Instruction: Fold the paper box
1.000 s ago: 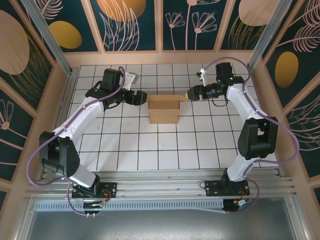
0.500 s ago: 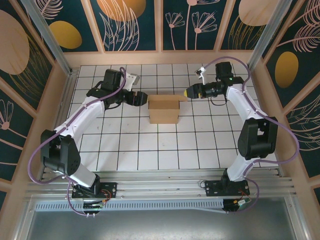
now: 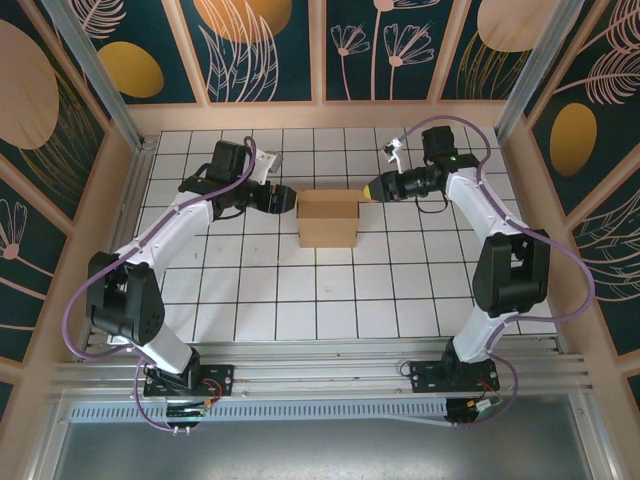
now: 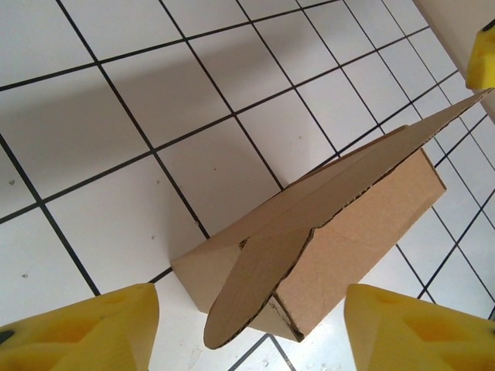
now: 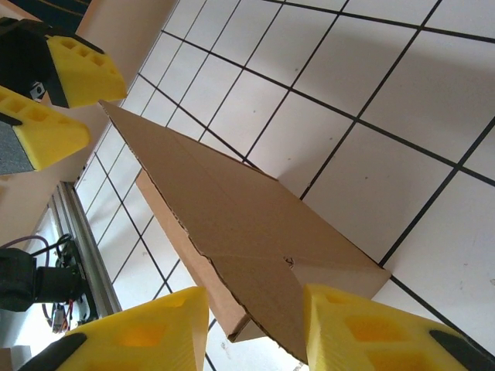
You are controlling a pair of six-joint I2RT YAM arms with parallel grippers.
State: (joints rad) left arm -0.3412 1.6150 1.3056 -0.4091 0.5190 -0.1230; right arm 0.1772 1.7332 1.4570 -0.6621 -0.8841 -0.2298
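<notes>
The paper box point(image 3: 327, 218), plain brown cardboard, stands in the middle of the tiled table with its lid flap point(image 4: 340, 182) raised and slanting over the top. My left gripper point(image 3: 285, 199) is at the box's left end. In the left wrist view it point(image 4: 249, 309) is open, and the lid's rounded side ear point(image 4: 255, 286) points into the wide gap without touching either pad. My right gripper point(image 3: 369, 188) is at the box's right end. In the right wrist view it point(image 5: 254, 297) is open with a narrow gap, and the lid's other ear point(image 5: 271, 286) lies between the fingers.
White tiled floor point(image 3: 300, 290) stretches toward the near edge in front of the box. Wooden walls point(image 3: 320, 115) close in the back and sides. A metal rail point(image 3: 330, 355) runs along the near edge by the arm bases.
Both grippers have narrowed their jaws. The right gripper has moved left and now reaches the box's right end. The left gripper stays at the left end. The box stays put.
</notes>
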